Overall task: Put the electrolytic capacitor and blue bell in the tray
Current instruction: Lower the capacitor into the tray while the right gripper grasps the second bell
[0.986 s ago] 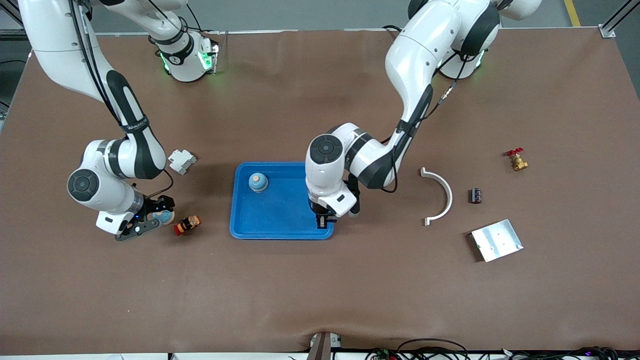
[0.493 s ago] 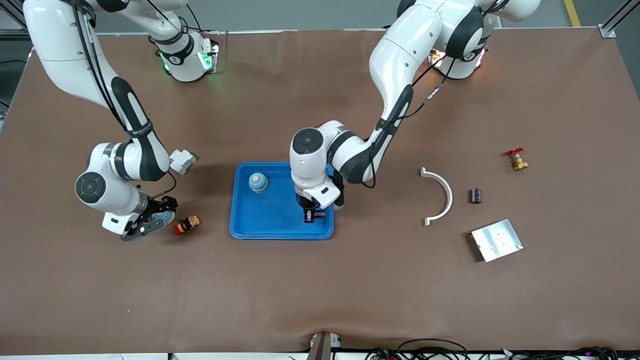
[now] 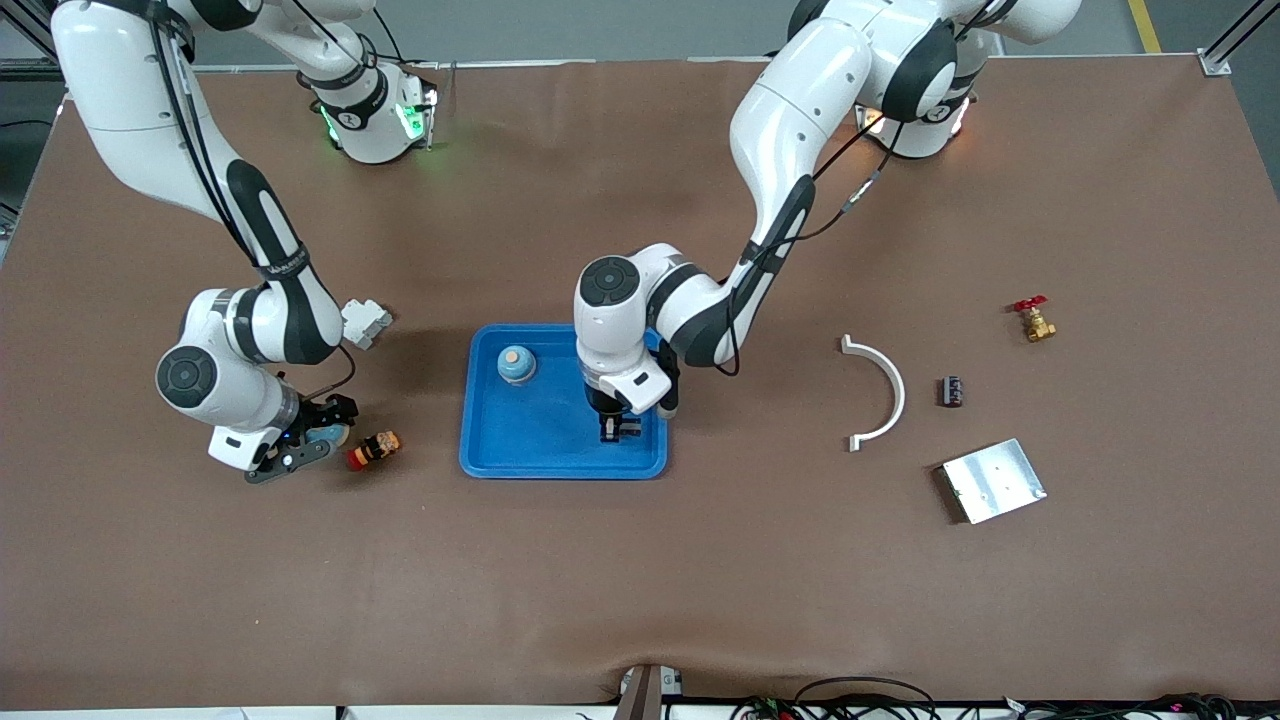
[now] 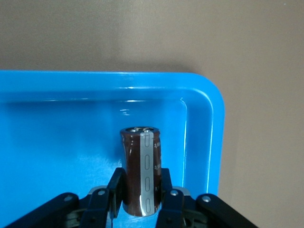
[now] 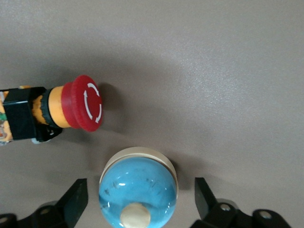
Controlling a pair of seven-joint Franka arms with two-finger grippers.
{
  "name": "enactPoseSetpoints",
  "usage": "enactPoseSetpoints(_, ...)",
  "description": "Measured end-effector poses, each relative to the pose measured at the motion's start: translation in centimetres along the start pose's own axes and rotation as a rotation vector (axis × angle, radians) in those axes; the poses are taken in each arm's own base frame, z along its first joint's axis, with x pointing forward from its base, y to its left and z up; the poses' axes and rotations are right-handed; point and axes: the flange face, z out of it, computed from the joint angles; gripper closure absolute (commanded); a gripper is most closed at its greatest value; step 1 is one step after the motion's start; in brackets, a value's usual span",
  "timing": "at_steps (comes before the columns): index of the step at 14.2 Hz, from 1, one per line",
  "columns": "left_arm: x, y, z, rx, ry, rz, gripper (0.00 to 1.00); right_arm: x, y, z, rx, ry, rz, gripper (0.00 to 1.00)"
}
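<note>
The blue tray (image 3: 545, 455) lies mid-table. A blue bell (image 3: 516, 365) with a cream knob sits in its corner farther from the camera. My left gripper (image 3: 620, 430) is over the tray's corner toward the left arm's end, shut on a brown electrolytic capacitor (image 4: 141, 171) with a silver stripe, held on its side low over the tray floor (image 4: 57, 142). My right gripper (image 3: 298, 447) is open on the table astride a second blue bell (image 5: 137, 187), with its fingers (image 5: 75, 199) apart from the bell on both sides.
A red emergency button (image 3: 374, 448) lies beside the second bell, also in the right wrist view (image 5: 71, 108). A white clip (image 3: 363, 322) is near the right arm. Toward the left arm's end lie a white curved piece (image 3: 885, 390), a small dark part (image 3: 950, 391), a silver plate (image 3: 993, 480) and a brass valve (image 3: 1035, 321).
My left gripper has carried the capacitor from the tray's rim to over its inside. My right gripper has shifted slightly around the second bell.
</note>
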Motion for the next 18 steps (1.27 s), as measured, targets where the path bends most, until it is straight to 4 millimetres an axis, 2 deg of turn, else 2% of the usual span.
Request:
enactPoseSetpoints(4, -0.6, -1.0, 0.4, 0.006, 0.002, 0.012, 1.0, 0.1, 0.0, -0.1, -0.001, 0.002, 0.0, 0.67)
enactPoseSetpoints(6, -0.9, -1.8, 1.2, 0.013, 0.007, 0.02, 1.0, 0.1, 0.0, -0.2, 0.001, 0.0, 0.0, 0.77)
enactPoseSetpoints(8, -0.9, -2.2, 1.9, 0.015, 0.009, 0.024, 1.0, 0.1, 0.0, -0.3, 0.011, -0.021, 0.0, 0.8)
enactPoseSetpoints(10, -0.9, -2.2, 2.0, 0.014, 0.007, 0.024, 1.0, 0.8, 0.1, -1.4, 0.038, -0.046, 0.013, 0.87)
enactPoseSetpoints(11, -0.9, -2.2, 2.0, 0.013, 0.007, 0.024, 0.23, 1.2, 0.2, -2.2, 0.06, -0.053, 0.029, 0.92)
enactPoseSetpoints(12, -0.9, -2.2, 2.0, 0.013, 0.007, 0.024, 0.0, 1.6, 0.3, -3.0, 0.078, -0.062, 0.038, 0.93)
enactPoseSetpoints(15, -0.9, -2.1, 2.0, 0.01, 0.008, 0.023, 0.0, 2.9, 0.6, -5.6, 0.099, -0.073, 0.041, 0.97)
enactPoseSetpoints(18, -0.8, -2.0, 1.8, 0.021, 0.021, 0.022, 0.0, 3.8, -0.3, -6.6, 0.111, -0.073, 0.061, 1.0)
